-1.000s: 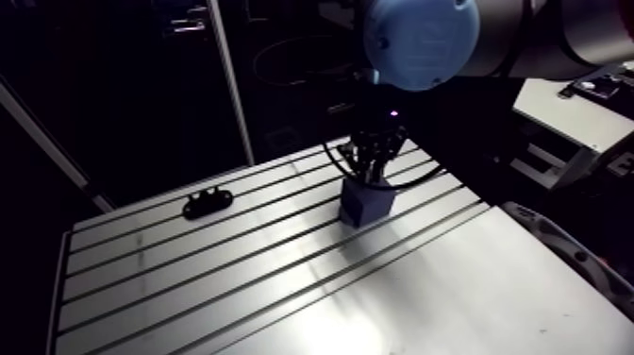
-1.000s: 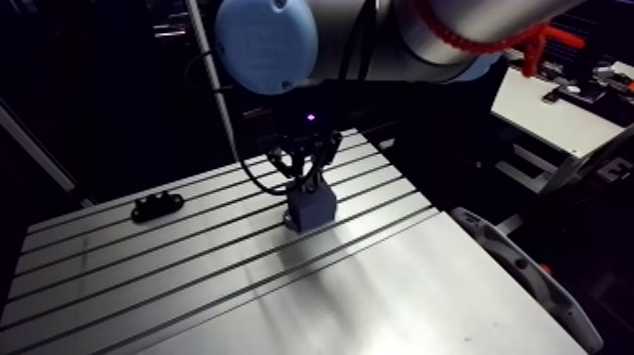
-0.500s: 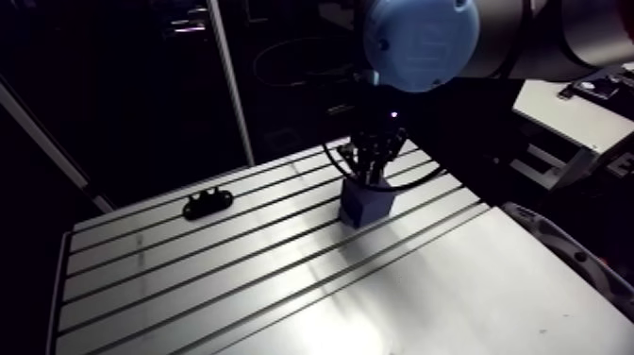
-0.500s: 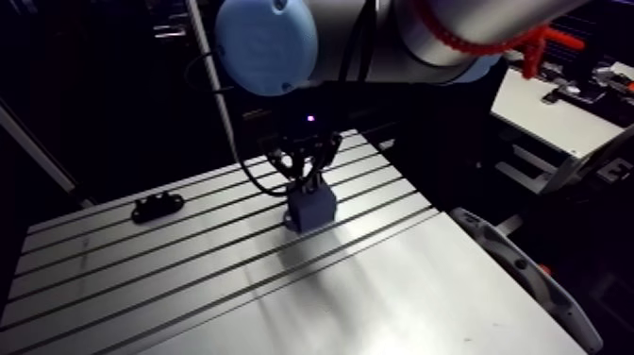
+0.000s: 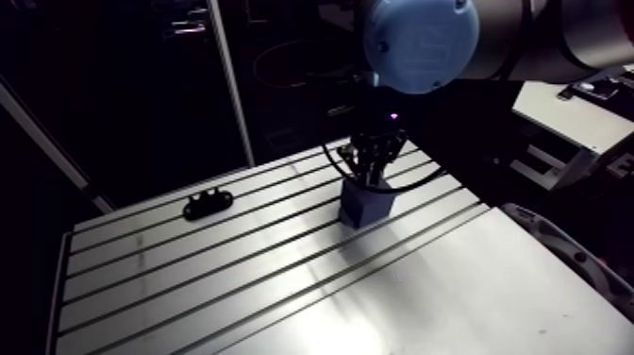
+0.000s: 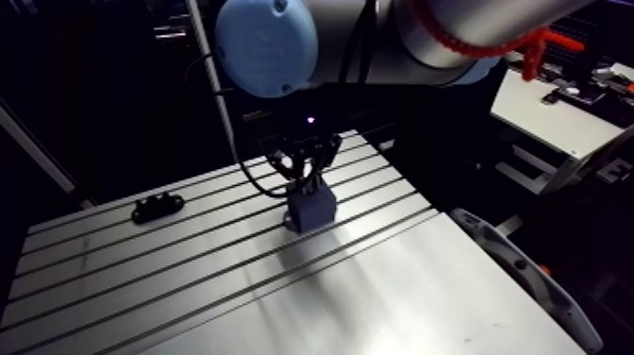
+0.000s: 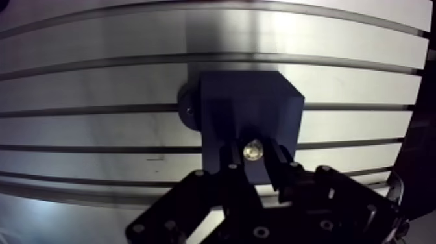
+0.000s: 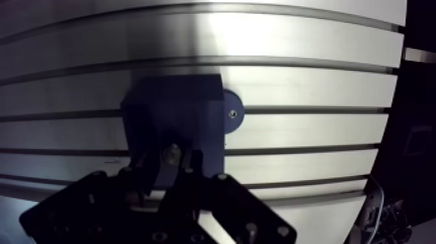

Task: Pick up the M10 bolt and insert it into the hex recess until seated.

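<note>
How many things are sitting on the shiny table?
2. A dark blue block stands under the gripper, which holds a bolt; a small black part lies apart, near the table's far edge. More could hide behind the block.

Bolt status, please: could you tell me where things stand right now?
Tool shut on bolt. Bolt at the blue block, seating not visible. Nothing in the way; small black part well apart on the table.
</note>
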